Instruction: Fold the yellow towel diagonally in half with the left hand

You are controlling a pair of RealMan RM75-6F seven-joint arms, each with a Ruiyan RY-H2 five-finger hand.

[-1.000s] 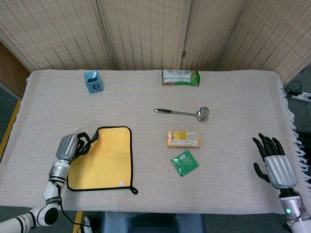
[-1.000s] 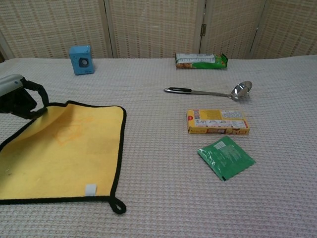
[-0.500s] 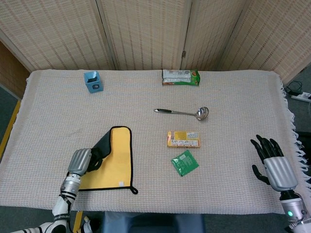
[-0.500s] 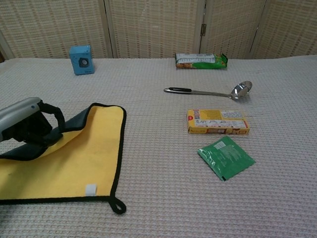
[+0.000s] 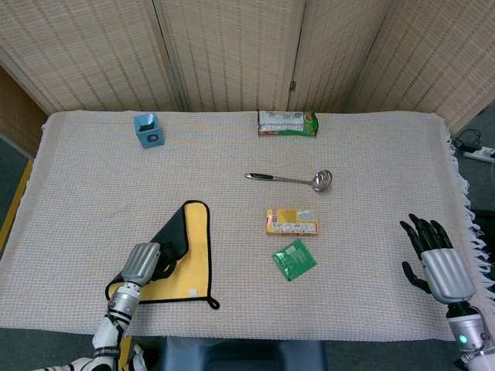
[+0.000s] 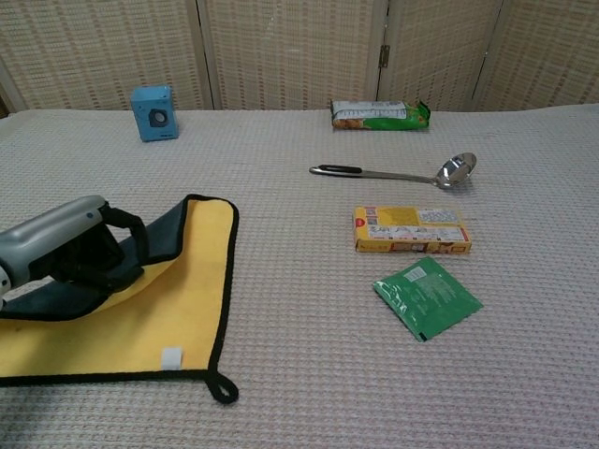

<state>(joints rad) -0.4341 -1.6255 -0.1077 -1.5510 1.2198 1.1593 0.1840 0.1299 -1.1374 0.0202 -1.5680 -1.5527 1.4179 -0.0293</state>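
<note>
The yellow towel (image 5: 195,259) with black trim lies near the table's front left, also seen in the chest view (image 6: 178,309). Its far left corner is lifted and turned over, showing a dark grey underside (image 5: 172,234) (image 6: 164,234). My left hand (image 5: 141,264) (image 6: 65,251) grips that lifted corner and holds it above the towel's middle. A small hanging loop (image 5: 212,303) sticks out at the towel's near right corner. My right hand (image 5: 433,255) hovers at the table's right edge, fingers spread, holding nothing.
A yellow box (image 5: 292,222) and a green packet (image 5: 294,259) lie right of the towel. A metal ladle (image 5: 294,179) lies mid-table. At the back stand a blue box (image 5: 147,129) and a green snack bag (image 5: 288,123).
My left hand has carried the towel's far left corner rightward and toward the near edge, turning more of the grey underside up. The right hand barely moved.
</note>
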